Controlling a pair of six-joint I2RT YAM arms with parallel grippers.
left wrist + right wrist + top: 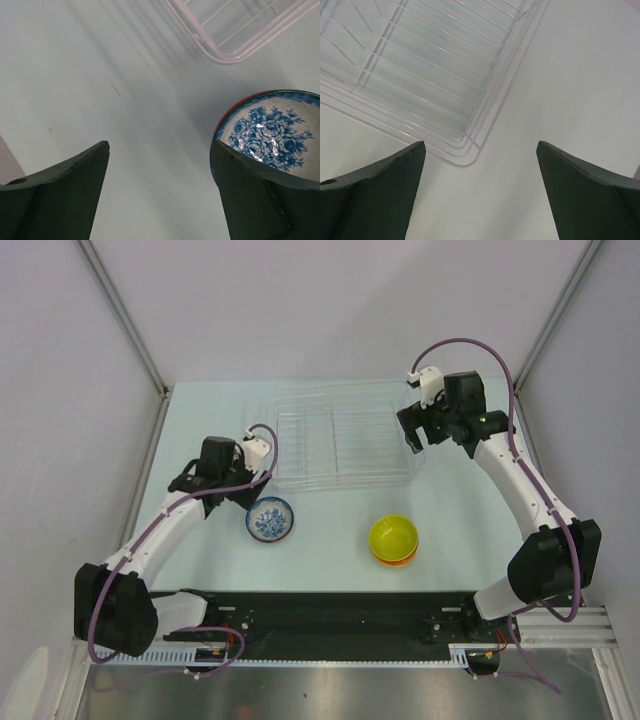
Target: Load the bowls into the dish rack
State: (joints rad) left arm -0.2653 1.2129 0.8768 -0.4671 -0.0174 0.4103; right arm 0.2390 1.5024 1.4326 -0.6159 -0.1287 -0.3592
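Your left gripper (157, 150) hangs with fingers spread wide and holding nothing, one finger just beside a white bowl with blue flowers (270, 135) (a red edge shows under its rim). A yellow-green bowl (393, 534) nests in an orange bowl (393, 560) on the table, apart from the clear dish rack (345, 435). Your right gripper (480, 147), fingers likewise parted, hovers over the rack's corner.
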